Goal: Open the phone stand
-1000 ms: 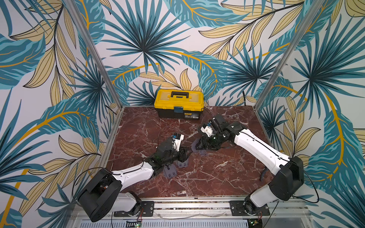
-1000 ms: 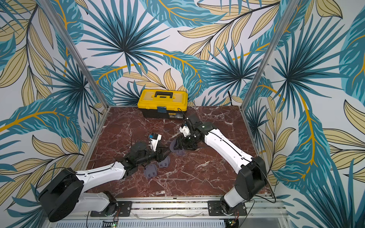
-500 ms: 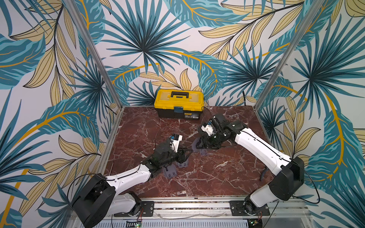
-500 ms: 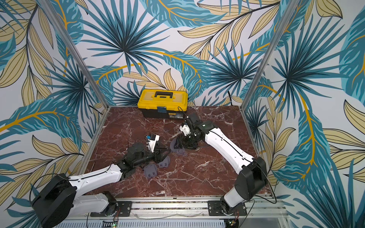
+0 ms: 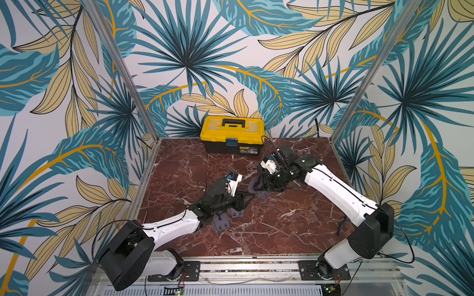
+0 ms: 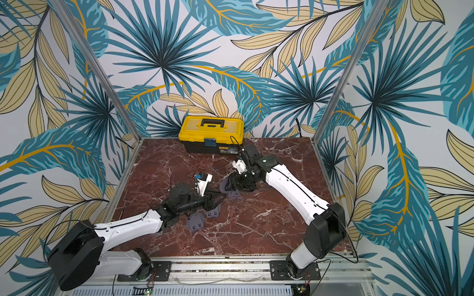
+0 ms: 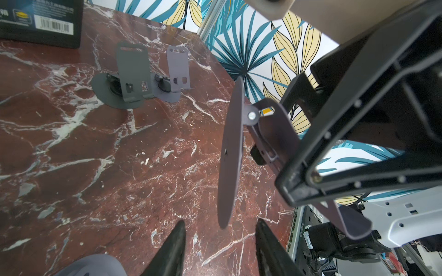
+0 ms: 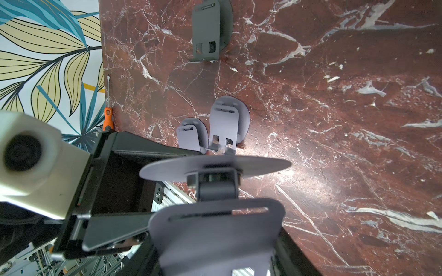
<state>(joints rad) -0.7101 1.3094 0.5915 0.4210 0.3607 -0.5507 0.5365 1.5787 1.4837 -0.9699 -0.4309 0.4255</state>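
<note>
Right now your right gripper point(image 5: 266, 183) is clamped on the lilac phone stand point(image 7: 230, 165); it pinches the slotted back plate point(image 8: 215, 229) and holds the whole stand up off the red marble tabletop point(image 5: 282, 230), between the middle of the table and the yellow toolbox point(image 5: 232, 130) at the back. The stand's round base point(image 8: 251, 165) is turned on edge; base and plate spread apart at an angle from the hinge, so it is partly unfolded.

Your left gripper point(image 7: 220, 230) has its jaws well apart and grips nothing. In the left wrist view the rim of the round base sits just ahead of the gap between the two dark fingertips point(image 7: 178, 239); I cannot tell whether either one touches it.

Around you, a spare lilac stand point(image 5: 220, 223) and a second spare point(image 5: 236, 212) rest on the marble close together, just beside your left wrist. In the left wrist view a dark grey stand point(image 7: 132, 69) and a paler stand point(image 7: 178, 67) are set up side by side with plates raised, near the toolbox; whether their bases touch I cannot tell. An orange-handled screwdriver point(image 8: 107, 114) is at the table's left edge, by the wall.
</note>
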